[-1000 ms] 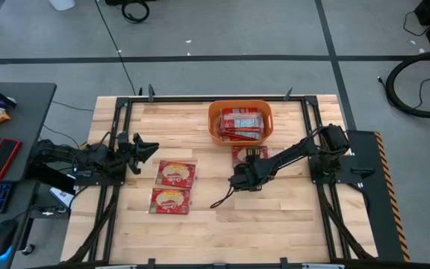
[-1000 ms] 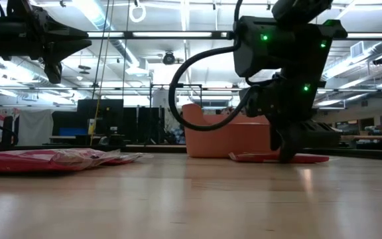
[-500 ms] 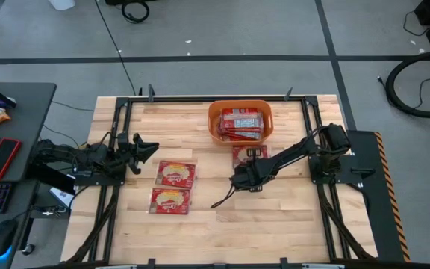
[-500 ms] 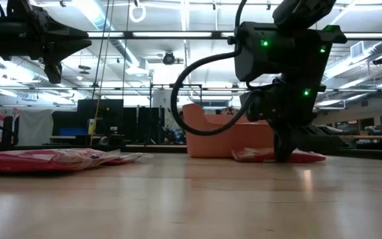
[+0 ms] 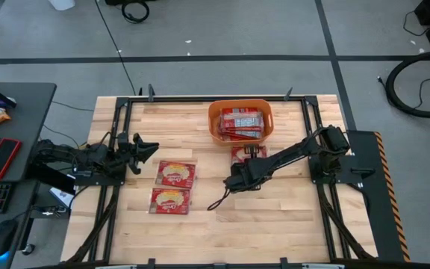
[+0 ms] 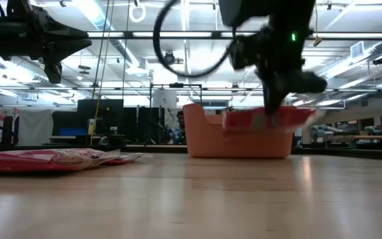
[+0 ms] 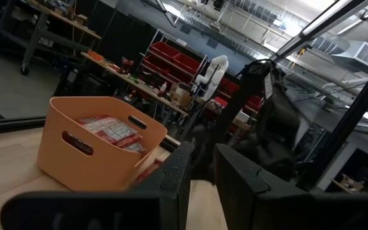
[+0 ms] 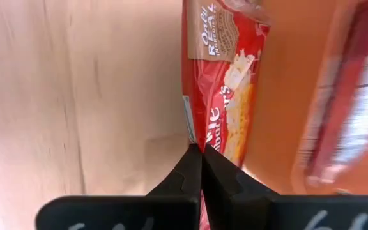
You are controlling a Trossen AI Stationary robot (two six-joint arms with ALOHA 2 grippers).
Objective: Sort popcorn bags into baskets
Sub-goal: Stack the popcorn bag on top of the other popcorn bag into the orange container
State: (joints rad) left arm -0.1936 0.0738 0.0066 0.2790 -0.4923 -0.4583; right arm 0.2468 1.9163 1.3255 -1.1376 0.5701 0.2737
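The orange basket [image 5: 213, 123] stands at the table's far middle with several popcorn bags [image 5: 241, 122] inside it. My right gripper [image 5: 248, 160] is just near of the basket, shut on one red popcorn bag [image 5: 245, 152] that hangs above the table at rim height [image 6: 264, 119]. Two more bags [image 5: 176, 174] [image 5: 170, 200] lie flat left of centre. My left gripper [image 5: 148, 147] hovers open at the table's left, touching nothing. My right gripper pinches the bag's edge [image 8: 199, 135] between its two shut fingers [image 8: 183, 174], at their free ends. The fingers come from the table's near side, slanting down. The bag reaches away from the fingers toward the basket, lifted clear of the table and roughly level.
A dark cable [image 5: 219, 200] trails from the right wrist over the table's middle. Metal rails [image 5: 118, 134] run along both sides of the table. A desk at the left holds a red slab [image 5: 2, 158], a keyboard and a mouse.
My right gripper has shut on the bag that lay flat just near of the basket and has risen with it. The bag has come off the table and now hangs clear at about the height of the basket's rim.
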